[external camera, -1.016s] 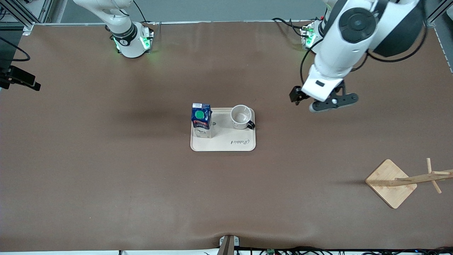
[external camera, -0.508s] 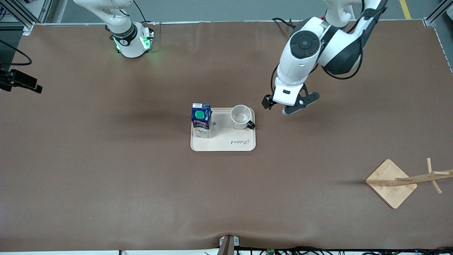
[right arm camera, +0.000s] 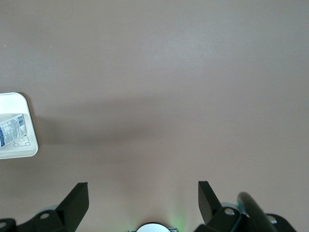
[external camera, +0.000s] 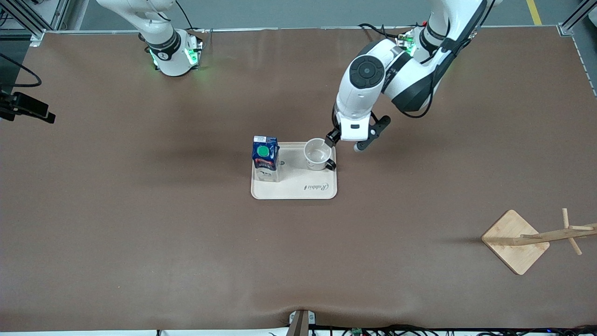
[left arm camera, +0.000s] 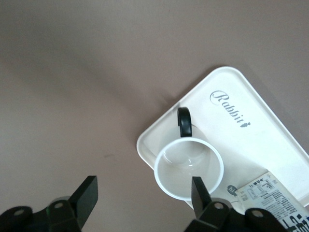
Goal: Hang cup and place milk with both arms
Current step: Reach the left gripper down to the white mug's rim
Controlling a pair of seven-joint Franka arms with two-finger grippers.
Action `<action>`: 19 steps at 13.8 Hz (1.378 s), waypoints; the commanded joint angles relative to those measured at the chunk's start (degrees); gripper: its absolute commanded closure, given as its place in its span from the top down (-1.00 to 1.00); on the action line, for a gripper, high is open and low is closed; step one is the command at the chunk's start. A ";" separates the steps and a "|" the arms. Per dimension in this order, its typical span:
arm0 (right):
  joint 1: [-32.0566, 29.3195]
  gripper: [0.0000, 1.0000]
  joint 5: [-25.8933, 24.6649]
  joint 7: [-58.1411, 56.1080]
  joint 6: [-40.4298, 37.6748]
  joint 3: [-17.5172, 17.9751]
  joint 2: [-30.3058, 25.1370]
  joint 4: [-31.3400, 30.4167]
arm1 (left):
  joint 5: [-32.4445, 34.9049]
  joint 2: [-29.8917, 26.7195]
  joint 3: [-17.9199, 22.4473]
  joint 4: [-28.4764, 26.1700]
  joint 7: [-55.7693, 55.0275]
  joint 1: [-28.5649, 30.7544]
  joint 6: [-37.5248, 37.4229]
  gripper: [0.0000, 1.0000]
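Mug (external camera: 318, 154) and milk carton (external camera: 265, 158) both stand on the cream tray (external camera: 298, 190), neither lifted; the wooden rack (external camera: 536, 238) near the left arm's end is bare. Left gripper (external camera: 346, 143) hovers at the mug's rim, fingers (left arm camera: 200, 191) wide apart, holding nothing. Right gripper (right arm camera: 142, 200) waits open over bare tabletop (right arm camera: 169, 96).

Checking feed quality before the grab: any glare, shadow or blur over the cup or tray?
Front view: even light, a soft shadow on the table beside the milk, toward the right arm's end; cup sharp. Left wrist view: cup and tray crisp, faint sheen inside the cup, left claw open, slightly soft. Right wrist view: a broad dim shadow band on bare table.
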 commanded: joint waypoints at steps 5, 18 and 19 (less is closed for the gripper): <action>-0.47 1.00 -0.44 -0.88 -0.48 0.21 1.86 1.11 | 3.26 5.77 0.00 -1.81 -10.86 -2.17 8.21 0.62; 5.93 1.00 2.09 7.09 -0.22 0.65 5.92 -0.38 | 6.34 11.84 -0.09 -1.11 -15.71 -2.87 14.19 -0.94; 7.08 1.00 3.59 9.82 0.13 0.64 6.00 -0.39 | 6.34 11.84 -0.09 -1.11 -15.62 -2.87 14.19 -1.00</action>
